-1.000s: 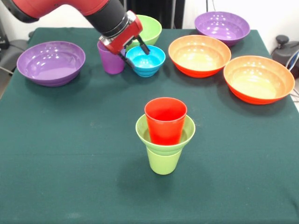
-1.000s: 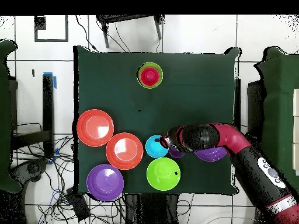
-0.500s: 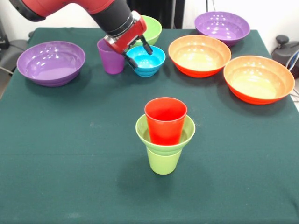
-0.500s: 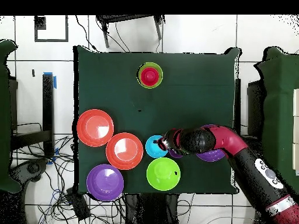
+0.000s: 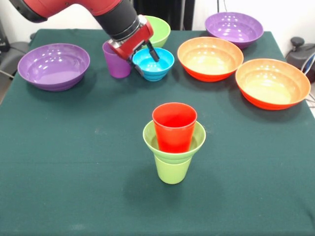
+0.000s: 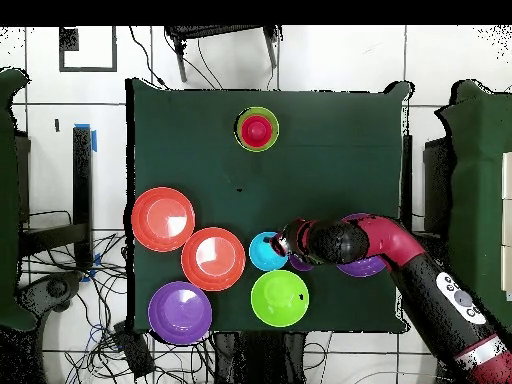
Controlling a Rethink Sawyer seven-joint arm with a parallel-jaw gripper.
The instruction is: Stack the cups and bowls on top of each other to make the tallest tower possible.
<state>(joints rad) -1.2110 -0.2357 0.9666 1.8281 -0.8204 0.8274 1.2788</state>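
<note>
Tower (image 5: 173, 147): nearest the front edge; smooth lime cup (image 5: 172, 169) at the bottom, ribbed small lime bowl (image 5: 196, 139) on its mouth, smooth red cup (image 5: 174, 126) standing in that bowl.
Cloth (image 5: 74, 162): dark green, matte, covers the table.
Orange bowls: two wide ribbed ones, the nearer (image 5: 272, 82) and the farther (image 5: 210, 57) touching at the rims.
My claw (image 5: 145, 58): fingers spread across the near rim of the blue bowl (image 5: 155, 64), one black finger (image 5: 152, 52) inside it, the other outside; whether they touch the rim I cannot tell.
Purple cup (image 5: 115, 61): translucent, just beside the blue bowl, partly behind my wrist.
Purple bowls: one (image 5: 53, 65) far left, one (image 5: 234, 28) at the far corner.
Medium lime bowl (image 5: 159, 30): behind my arm, half hidden.
</note>
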